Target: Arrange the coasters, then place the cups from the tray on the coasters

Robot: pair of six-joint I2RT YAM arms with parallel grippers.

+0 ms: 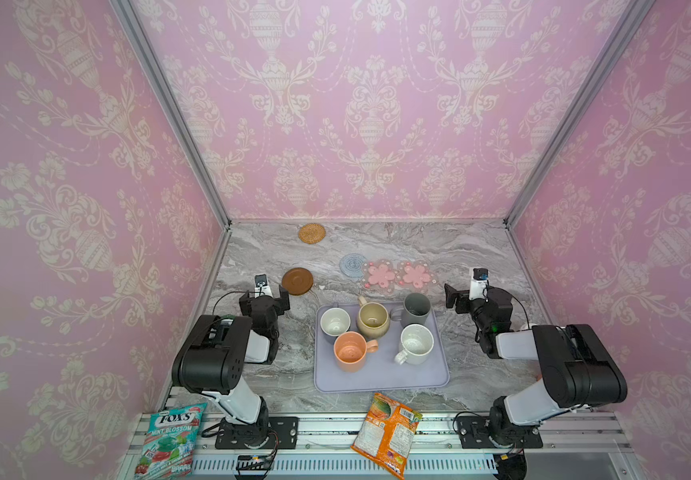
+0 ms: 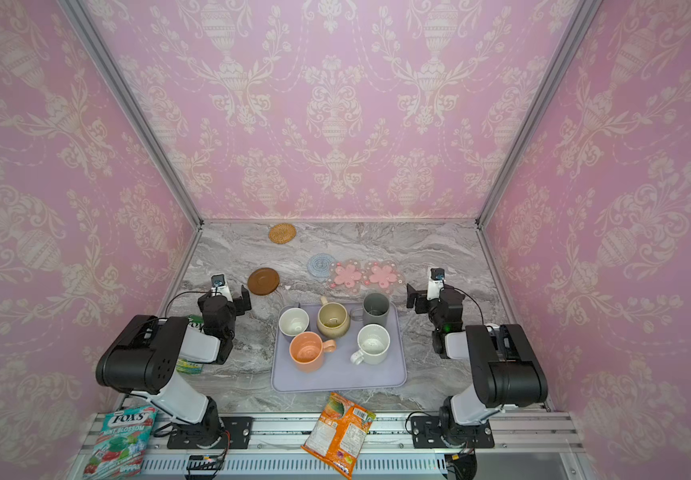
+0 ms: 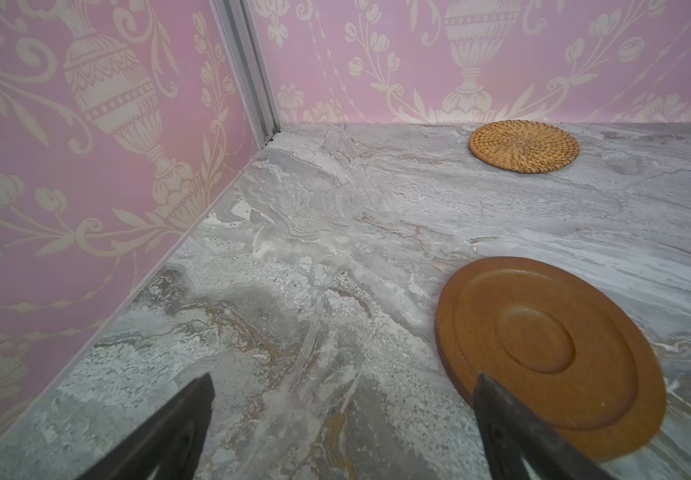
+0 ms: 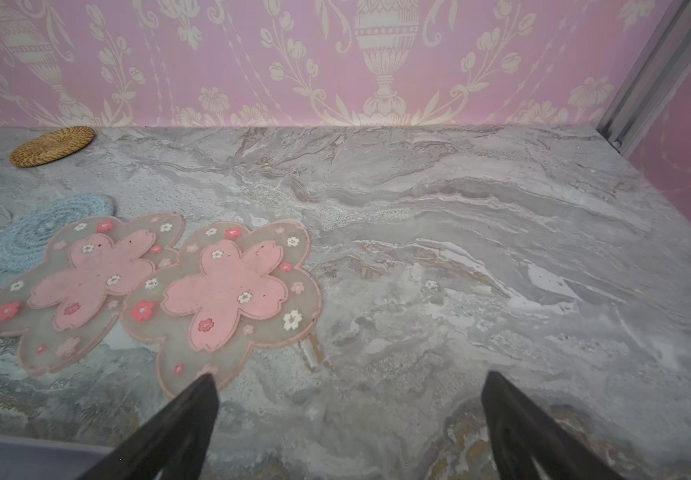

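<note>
The lavender-grey tray (image 1: 381, 378) holds several cups: lavender (image 1: 335, 322), beige-olive (image 1: 372, 319), dark grey (image 1: 417, 309), white (image 1: 415, 344) and peach-orange (image 1: 350, 352). Behind it lie the coasters: rattan (image 1: 311, 233) near the back wall, brown wooden (image 1: 297, 281), blue-grey lacy (image 1: 352, 264) partly under one of two overlapping pink-flower mats (image 1: 380, 275) (image 1: 417, 274). My left gripper (image 3: 344, 378) hangs open and empty beside the wooden coaster (image 3: 543, 349). My right gripper (image 4: 350, 375) is open and empty, next to the nearer flower mat (image 4: 223, 291).
A Fox's mint bag (image 1: 169, 440) and an orange snack bag (image 1: 385, 436) lie on the front rail, the orange one overlapping the table's front edge. A green packet (image 2: 190, 365) sits under the left arm. Pink walls close in the left, back and right.
</note>
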